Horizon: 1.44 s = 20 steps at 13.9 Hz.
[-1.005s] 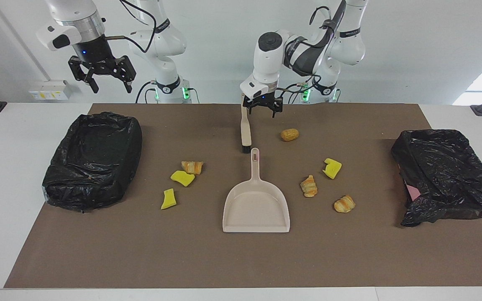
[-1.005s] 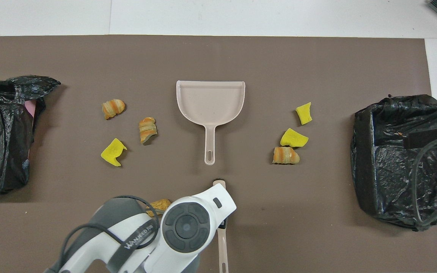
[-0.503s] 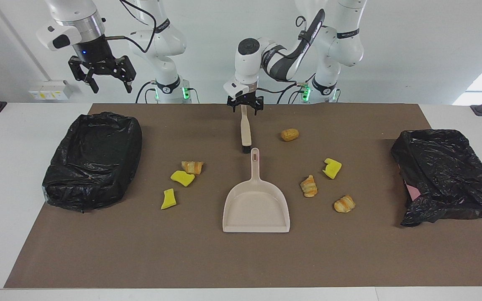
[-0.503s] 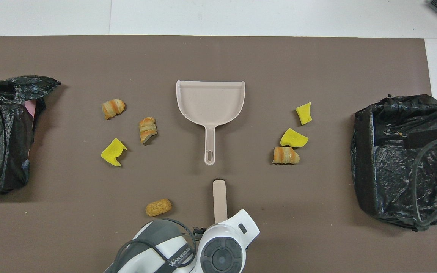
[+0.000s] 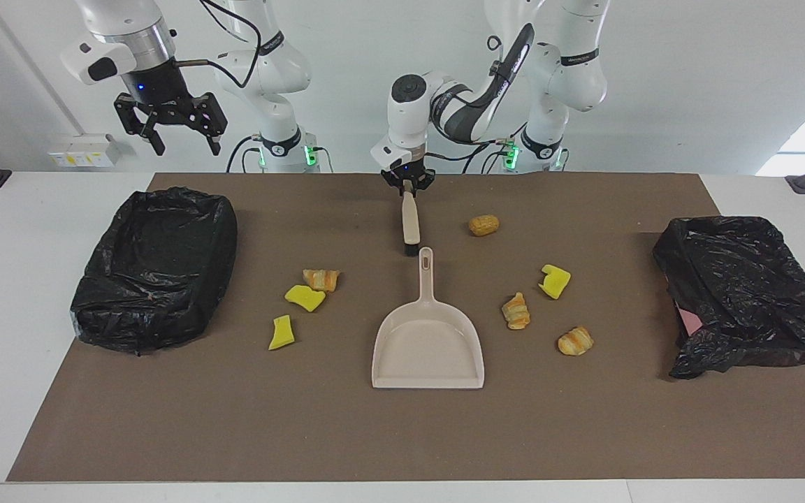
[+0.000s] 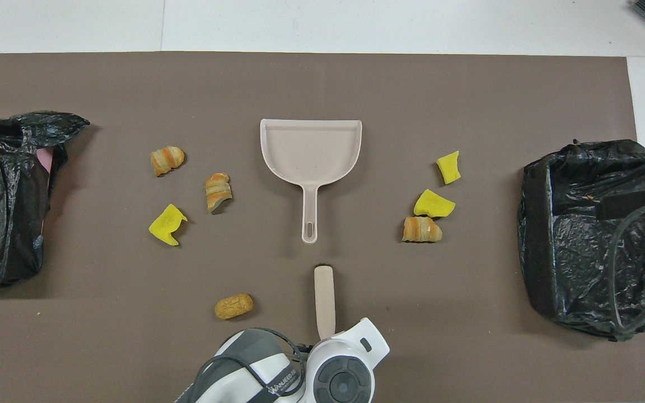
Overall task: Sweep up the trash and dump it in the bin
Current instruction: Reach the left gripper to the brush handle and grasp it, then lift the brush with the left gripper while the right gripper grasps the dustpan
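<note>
The beige brush (image 5: 410, 225) (image 6: 325, 296) lies on the brown mat, its dark bristle end pointing at the handle of the beige dustpan (image 5: 428, 342) (image 6: 311, 150). My left gripper (image 5: 408, 184) is shut on the brush handle's end nearest the robots; in the overhead view the wrist hides that grip. Trash is scattered on both sides of the dustpan: a brown lump (image 5: 483, 225) (image 6: 234, 306), striped pastries (image 5: 516, 311) (image 5: 574, 341) (image 5: 321, 279) and yellow sponge scraps (image 5: 555, 281) (image 5: 305, 297) (image 5: 281, 332). My right gripper (image 5: 168, 133) waits open, high above the table's edge by the bin (image 5: 158, 265) (image 6: 591, 235).
The bin is lined with a black bag and stands open at the right arm's end of the mat. A second black bag (image 5: 745, 293) (image 6: 3, 196), crumpled with something pink showing under it, lies at the left arm's end.
My left gripper came down to the brush handle and closed on its end. The brush, dustpan, trash and right arm have not moved.
</note>
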Motion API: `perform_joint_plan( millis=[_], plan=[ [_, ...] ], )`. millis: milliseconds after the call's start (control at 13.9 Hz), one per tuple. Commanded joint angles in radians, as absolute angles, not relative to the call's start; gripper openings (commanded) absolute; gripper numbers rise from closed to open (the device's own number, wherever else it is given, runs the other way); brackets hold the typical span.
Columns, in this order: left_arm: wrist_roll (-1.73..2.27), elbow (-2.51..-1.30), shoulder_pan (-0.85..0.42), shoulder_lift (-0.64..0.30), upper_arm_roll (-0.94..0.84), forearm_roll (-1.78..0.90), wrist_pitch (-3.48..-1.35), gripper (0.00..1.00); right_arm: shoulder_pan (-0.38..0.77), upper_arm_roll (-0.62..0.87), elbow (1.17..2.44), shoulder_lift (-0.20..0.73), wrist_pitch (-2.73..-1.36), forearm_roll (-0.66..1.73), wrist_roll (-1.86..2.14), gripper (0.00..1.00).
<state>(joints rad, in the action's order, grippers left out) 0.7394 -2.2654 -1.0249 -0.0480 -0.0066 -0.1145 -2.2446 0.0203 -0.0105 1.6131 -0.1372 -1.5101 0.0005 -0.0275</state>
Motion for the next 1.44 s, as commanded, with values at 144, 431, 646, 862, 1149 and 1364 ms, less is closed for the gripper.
perform_joint_plan(
  millis=[144,431,646,862,1149,1364],
  plan=[
    [0.738,-2.244,-0.968,0.014,0.005,-0.129,-2.073,0.0,0.014,-0.008,1.638,-0.161,-1.508,0.003,-0.003,1.0],
    [0.759,-2.235,-0.91,0.067,0.012,-0.117,-1.869,0.0,0.029,-0.002,1.638,-0.155,-1.52,0.017,-0.02,1.0],
    [0.749,-2.244,-0.881,0.1,0.011,-0.107,-1.789,0.0,0.05,0.015,1.667,-0.153,-1.534,0.02,-0.072,1.0],
    [0.622,-2.302,-0.888,0.135,0.006,-0.109,-1.801,0.0,0.162,0.017,1.739,-0.123,-1.7,0.02,-0.138,1.0],
    [0.55,-2.488,-0.882,0.236,0.008,-0.109,-1.939,0.0,0.264,0.017,1.74,0.012,-1.828,0.021,-0.251,1.0],
    [0.422,-2.485,-0.754,0.204,0.011,-0.109,-1.986,0.0,0.327,0.018,1.74,0.084,-1.879,0.021,-0.311,1.0]
  ],
)
